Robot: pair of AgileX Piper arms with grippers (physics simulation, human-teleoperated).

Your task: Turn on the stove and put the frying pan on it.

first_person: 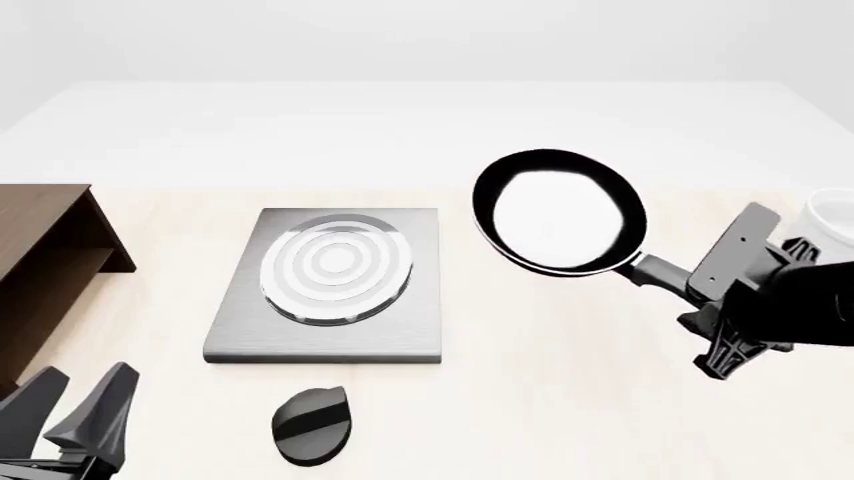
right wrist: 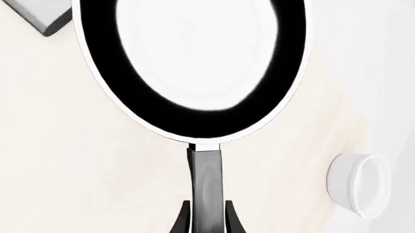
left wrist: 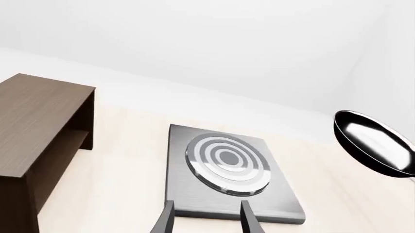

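**Pan aloft, right of stove**

Frying pan held off the table by its handle, pinched between the right gripper fingers; hanging just right of the stove, apart from it. Knob lying on the table near the stove's front edge. Left gripper hovering near that edge with jaws parted, holding nothing. White bowl beyond the pan; wooden shelf at far left.

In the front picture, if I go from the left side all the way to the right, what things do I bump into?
Wooden shelf → left gripper → stove → frying pan → right gripper → white bowl. The knob sits nearer, level with the stove, so it is left out.
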